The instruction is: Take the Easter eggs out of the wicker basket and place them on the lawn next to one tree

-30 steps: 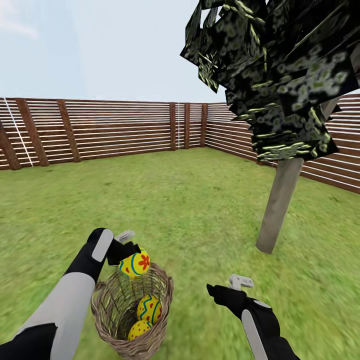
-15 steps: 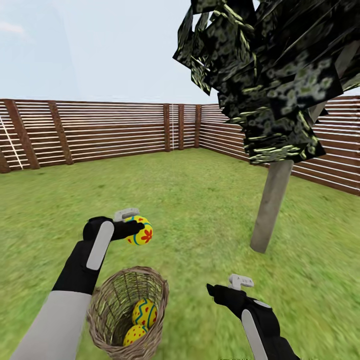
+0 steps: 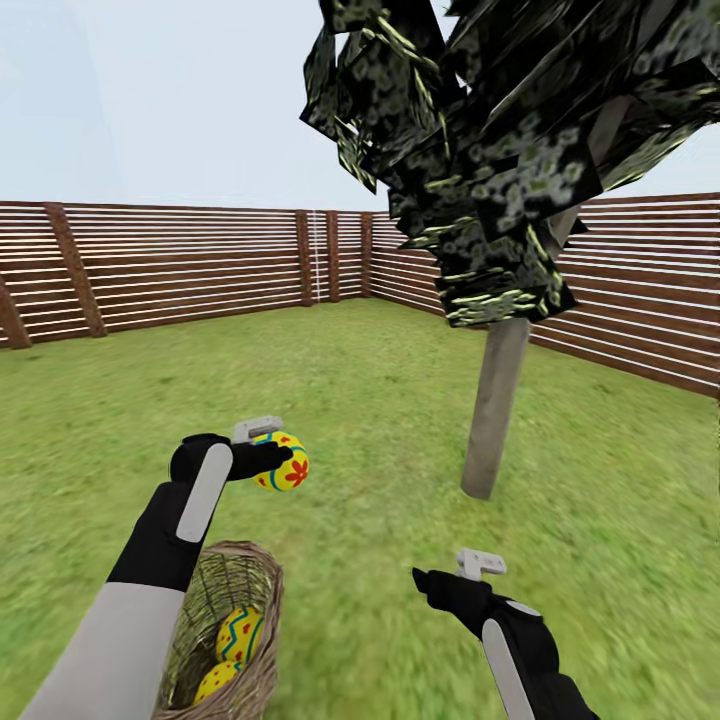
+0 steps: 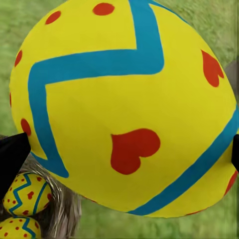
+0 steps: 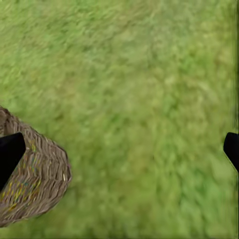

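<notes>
Easter eggs, three, yellow with blue zigzag bands and red marks. Two lie inside the wicker basket (image 3: 235, 640), one egg (image 3: 240, 634) above the other egg (image 3: 218, 680) in the head view; both also show in the left wrist view, low beside the held one.

Wicker basket: woven brown twigs, standing on the lawn (image 3: 380, 420) at the near left of the head view, partly behind the left forearm; its woven wall (image 5: 35, 179) also appears in the right wrist view.

Right gripper (image 3: 455, 578): held over bare grass to the right of the basket, fingers spread apart, nothing between them.

Third egg (image 3: 282, 461): clear of the basket, above and beyond its rim, pinched by the left gripper (image 3: 265, 450); the egg's painted shell (image 4: 124, 104) sits between the black fingertips (image 4: 12, 154).

Tree (image 3: 495, 410): pale grey-beige trunk rising from the grass beyond and to the right of the held egg, well apart from it; dark blocky foliage (image 3: 480, 130) overhead.

Fence (image 3: 180, 270): brown horizontal slats, enclosing the far edge and right side of the lawn.
</notes>
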Controlling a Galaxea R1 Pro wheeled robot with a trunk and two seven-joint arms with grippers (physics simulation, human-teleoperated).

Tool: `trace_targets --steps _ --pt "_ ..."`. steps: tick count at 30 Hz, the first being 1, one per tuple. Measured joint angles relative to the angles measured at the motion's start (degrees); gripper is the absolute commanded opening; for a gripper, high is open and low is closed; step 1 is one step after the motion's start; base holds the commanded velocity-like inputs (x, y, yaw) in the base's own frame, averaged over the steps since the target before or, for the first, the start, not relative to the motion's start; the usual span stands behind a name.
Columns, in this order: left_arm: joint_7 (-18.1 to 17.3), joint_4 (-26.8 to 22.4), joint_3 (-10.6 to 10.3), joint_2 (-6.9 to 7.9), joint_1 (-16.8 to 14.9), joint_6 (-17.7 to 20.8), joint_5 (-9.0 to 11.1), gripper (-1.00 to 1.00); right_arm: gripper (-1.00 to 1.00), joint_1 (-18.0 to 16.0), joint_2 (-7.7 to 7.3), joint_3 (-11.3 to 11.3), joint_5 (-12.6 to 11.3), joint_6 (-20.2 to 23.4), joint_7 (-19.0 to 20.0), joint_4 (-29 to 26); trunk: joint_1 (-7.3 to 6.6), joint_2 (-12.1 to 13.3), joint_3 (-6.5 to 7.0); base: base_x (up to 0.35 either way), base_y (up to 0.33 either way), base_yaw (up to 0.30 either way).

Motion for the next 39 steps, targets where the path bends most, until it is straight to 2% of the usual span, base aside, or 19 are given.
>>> trace_targets --steps 9,18,24,39 --pt "0.0 0.4 0.0 -0.02 0.0 0.0 0.0 -1.0 1.0 0.0 0.11 0.4 0.0 0.0 0.0 -0.1 0.0 0.0 0.0 0.0 -0.273 -0.005" --pt "0.0 0.7 -0.1 -0.18 0.0 0.0 -0.1 -1.0 1.0 0.0 0.08 1.3 -0.1 0.0 0.0 -0.1 0.0 0.0 0.47 0.0 -0.277 -0.192" --pt "0.0 1.3 -3.2 -0.17 0.0 0.0 0.1 -1.0 1.0 0.0 0.08 1.3 -0.1 0.0 0.0 -0.1 0.0 0.0 0.86 0.0 -0.279 -0.222" --pt "0.1 3.3 -3.7 -0.21 0.0 0.0 -0.1 -1.0 1.0 0.0 0.08 1.2 -0.1 0.0 0.0 0.0 0.0 0.0 1.85 0.0 -0.279 -0.223"
